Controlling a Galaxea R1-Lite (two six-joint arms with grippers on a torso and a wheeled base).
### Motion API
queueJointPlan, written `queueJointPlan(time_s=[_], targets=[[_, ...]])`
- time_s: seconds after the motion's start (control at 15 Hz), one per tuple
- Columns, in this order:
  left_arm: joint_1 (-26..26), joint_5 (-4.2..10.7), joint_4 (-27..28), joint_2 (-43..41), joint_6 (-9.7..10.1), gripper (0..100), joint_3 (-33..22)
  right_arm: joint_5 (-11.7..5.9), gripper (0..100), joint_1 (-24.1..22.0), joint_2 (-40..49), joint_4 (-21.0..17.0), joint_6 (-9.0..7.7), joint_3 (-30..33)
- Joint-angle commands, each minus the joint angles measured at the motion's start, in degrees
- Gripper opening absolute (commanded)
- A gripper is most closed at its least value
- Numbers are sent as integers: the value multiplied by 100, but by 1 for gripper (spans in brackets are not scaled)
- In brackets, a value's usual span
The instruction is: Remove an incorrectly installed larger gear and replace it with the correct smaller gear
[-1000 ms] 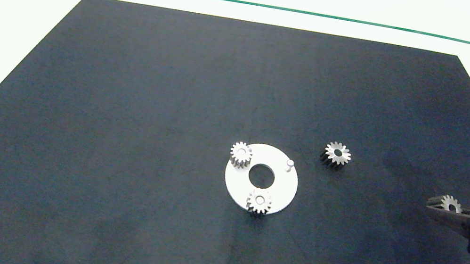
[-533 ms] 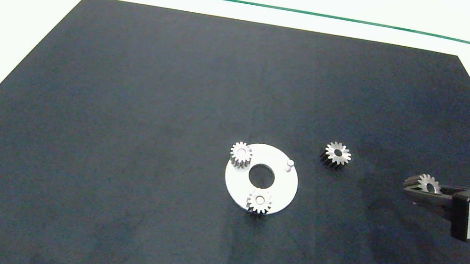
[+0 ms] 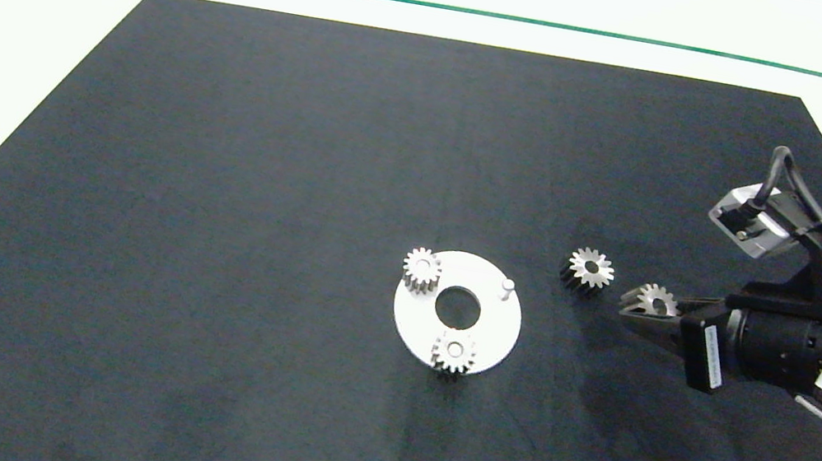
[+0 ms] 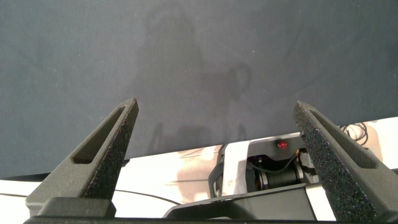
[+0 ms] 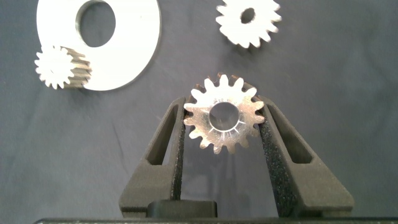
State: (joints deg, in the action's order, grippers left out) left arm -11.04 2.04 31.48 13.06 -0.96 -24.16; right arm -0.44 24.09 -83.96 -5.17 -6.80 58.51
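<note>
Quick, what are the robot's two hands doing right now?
Left gripper: open, holding nothing, over the black mat.
Right gripper: closed on the smaller gear, carried beside the larger gear.

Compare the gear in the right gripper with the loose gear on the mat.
The gripped gear is clamped in the right gripper; the loose gear lies flat on the mat. The gripped gear's teeth are short and blunt; the loose gear's are long and pointed. Both silver, round bores.
</note>
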Motion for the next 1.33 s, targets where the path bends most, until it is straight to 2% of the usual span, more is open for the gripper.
queueJointPlan(time_s=[0.07,0.27,0.73,1.0,1.33], targets=[[-3,7,25,-40,0,100,-1,-141,19,263,-464,-19,-5,310],[-3,-1,25,-84,0,100,-1,-202,19,456,-692,-63,-5,529],[-3,-1,25,-84,0,100,8,-519,19,949,-1387,-283,-5,1312],[-3,-10,25,-93,0,100,26,-686,19,1072,-1747,-415,-5,1672],[-3,-19,25,-93,0,100,43,-809,19,1133,-1967,-494,3,1883]])
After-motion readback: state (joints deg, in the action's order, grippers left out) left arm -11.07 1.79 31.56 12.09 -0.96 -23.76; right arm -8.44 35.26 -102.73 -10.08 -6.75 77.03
